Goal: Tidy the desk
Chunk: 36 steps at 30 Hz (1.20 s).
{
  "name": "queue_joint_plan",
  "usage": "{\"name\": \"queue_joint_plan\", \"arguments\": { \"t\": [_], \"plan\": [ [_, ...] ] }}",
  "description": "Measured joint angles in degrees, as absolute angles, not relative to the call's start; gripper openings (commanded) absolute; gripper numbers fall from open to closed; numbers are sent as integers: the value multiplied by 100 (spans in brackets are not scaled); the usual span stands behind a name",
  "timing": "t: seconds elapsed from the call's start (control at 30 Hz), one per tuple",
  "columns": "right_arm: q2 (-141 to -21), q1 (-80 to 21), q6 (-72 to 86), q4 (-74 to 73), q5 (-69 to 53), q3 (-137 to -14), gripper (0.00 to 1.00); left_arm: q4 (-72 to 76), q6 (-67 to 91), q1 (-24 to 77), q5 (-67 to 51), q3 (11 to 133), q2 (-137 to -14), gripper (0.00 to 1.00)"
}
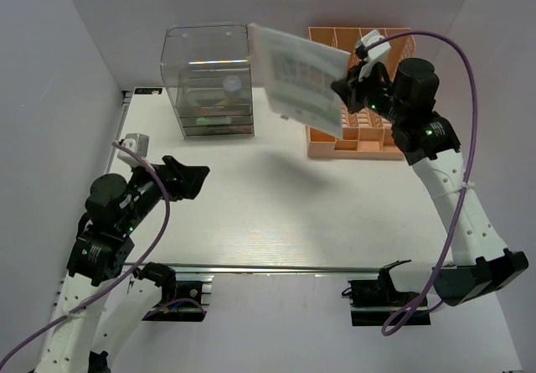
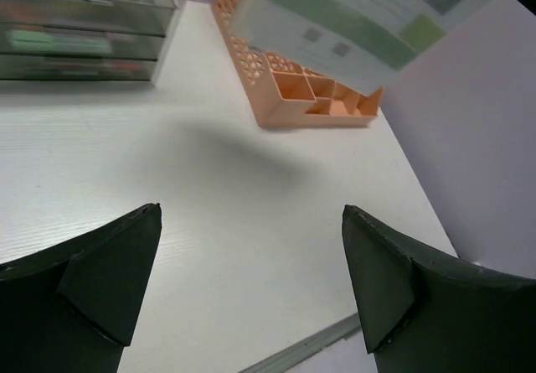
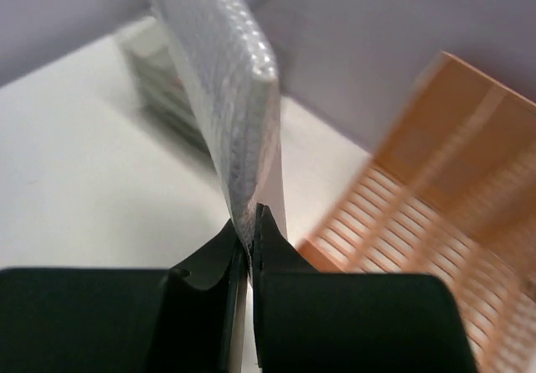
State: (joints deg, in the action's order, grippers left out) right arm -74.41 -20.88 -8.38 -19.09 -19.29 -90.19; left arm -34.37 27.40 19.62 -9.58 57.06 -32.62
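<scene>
Desk: one, white, faintly ribbed, filling the middle of the top view. Long axis left to right, metal rail along the lower edge.

Clear drawer box: one, upper left, standing at the far edge of the desk. Drawers stacked; contents blurred.

Orange file rack: one, upper right, on the desk, set apart from the drawer box. Slotted walls, several compartments.

Printed sheet: one, raised off the desk between box and rack, tilted, overlapping the rack's left side in the top view. Green and grey printed blocks; writing too small to read.

Arms: two.

Right gripper: upper right, pinched tight on one edge of the printed sheet.

Left gripper: lower left, above the desk, spread wide, holding nothing.
</scene>
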Motion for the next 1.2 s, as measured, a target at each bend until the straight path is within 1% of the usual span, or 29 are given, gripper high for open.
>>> {"name": "queue_joint_plan", "arguments": {
  "t": [0.2,0.47,0.67,0.87,1.2],
  "plan": [
    [-7284,-1855,-1015,-2182,-425,-9024,0,-3577,2545,1962,-530,5258,-2827,98],
    [-7279,-1422,-1044,-2294,482,-9015,0,-3750,2174,1988,-318,4827,-2545,98],
    [-7393,-1013,-858,-2261,633,-9100,0,-3730,2069,1990,-207,4609,-2202,98],
    [-7640,-744,-628,-2040,471,-9131,0,-3684,2053,1990,-189,4405,-2169,98],
    [-8547,-626,-259,-1181,139,-9258,0,-3680,2040,1990,-191,4390,-2165,98]
  ]
}}
